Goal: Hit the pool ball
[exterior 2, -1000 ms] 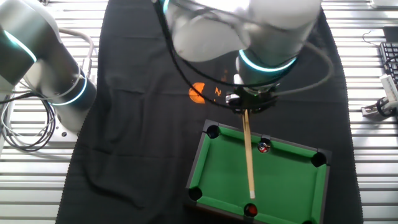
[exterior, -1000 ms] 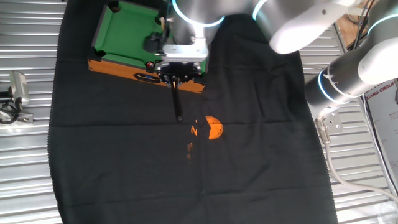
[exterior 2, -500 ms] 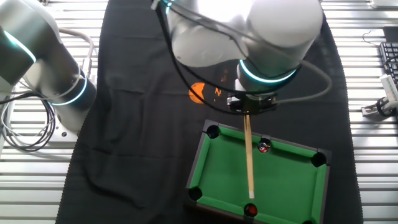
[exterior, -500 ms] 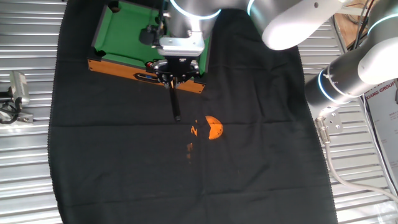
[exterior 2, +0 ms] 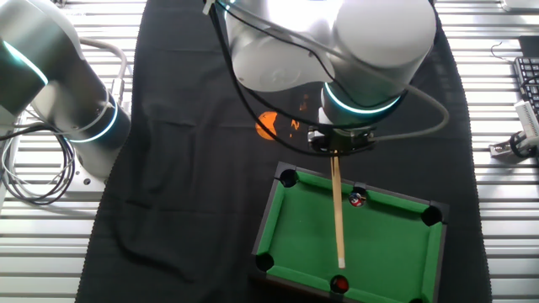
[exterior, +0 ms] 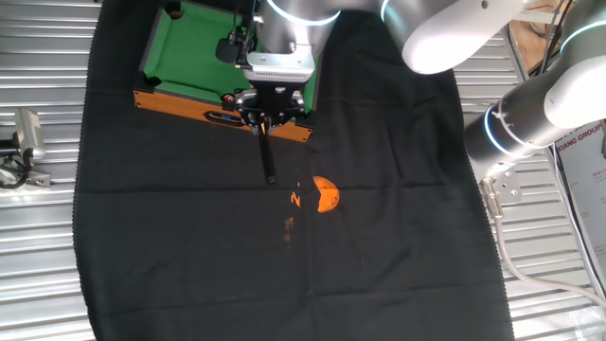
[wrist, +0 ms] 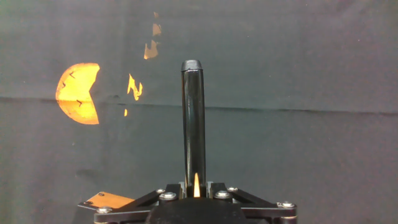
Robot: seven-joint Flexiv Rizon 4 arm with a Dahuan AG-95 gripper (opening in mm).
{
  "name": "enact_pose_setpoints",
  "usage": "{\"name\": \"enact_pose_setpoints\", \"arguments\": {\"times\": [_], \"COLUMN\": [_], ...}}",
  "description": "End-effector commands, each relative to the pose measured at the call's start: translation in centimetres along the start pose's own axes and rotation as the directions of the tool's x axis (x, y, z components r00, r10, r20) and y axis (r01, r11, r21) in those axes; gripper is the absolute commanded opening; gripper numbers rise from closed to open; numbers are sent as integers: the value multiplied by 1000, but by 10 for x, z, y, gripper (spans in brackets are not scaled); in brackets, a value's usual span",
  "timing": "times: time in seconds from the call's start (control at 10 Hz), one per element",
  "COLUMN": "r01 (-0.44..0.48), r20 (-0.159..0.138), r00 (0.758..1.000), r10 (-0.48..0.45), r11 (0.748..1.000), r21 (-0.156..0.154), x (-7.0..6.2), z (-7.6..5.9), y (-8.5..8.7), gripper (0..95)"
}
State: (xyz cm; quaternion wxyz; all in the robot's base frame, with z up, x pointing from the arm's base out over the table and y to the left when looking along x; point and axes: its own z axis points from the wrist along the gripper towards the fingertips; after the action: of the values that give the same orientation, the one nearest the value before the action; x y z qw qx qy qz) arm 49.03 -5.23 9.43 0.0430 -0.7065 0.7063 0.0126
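The green toy pool table [exterior 2: 383, 244] lies on a black cloth. The pool ball [exterior 2: 357, 199], tiny and bright red with a white spot, rests near the table's far rail. My gripper [exterior 2: 335, 150] hangs over that rail, shut on a wooden cue stick [exterior 2: 338, 215]. The cue reaches across the felt and passes just left of the ball. Its tip [exterior 2: 341, 264] lies near the front rail. In the hand view the cue's black butt [wrist: 193, 118] sticks out past the gripper [wrist: 195, 186]. One fixed view has the gripper [exterior: 261, 117] at the table's orange edge.
A darker red ball [exterior 2: 338, 284] sits at the front middle pocket. Orange light patches [exterior: 324, 194] fall on the cloth beyond the cue's butt. Grooved metal table surface [exterior: 38, 237] surrounds the cloth. The arm's base [exterior 2: 59, 93] stands at the left.
My hand has stayed in place, still holding the cue. The pool ball has not moved.
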Motion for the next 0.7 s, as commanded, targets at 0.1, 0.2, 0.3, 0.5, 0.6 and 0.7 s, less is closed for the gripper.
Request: {"name": "enact_pose_setpoints", "arguments": {"times": [0.1, 0.2, 0.3, 0.5, 0.6, 0.7], "r01": [0, 0, -2, -3, -3, -3], "r20": [4, 4, 7, 11, 13, 14], "r00": [1000, 1000, 1000, 1000, 1000, 1000], "r10": [0, 0, 2, 2, 3, 3], "r11": [1000, 1000, 1000, 1000, 1000, 1000], "r21": [1, 3, 5, 9, 9, 10], "x": [0, 0, 0, 0, 0, 0], "z": [-1, -1, -1, -1, -1, -1], "y": [1, 1, 1, 1, 1, 1], "gripper": [0, 0, 0, 0, 0, 0]}}
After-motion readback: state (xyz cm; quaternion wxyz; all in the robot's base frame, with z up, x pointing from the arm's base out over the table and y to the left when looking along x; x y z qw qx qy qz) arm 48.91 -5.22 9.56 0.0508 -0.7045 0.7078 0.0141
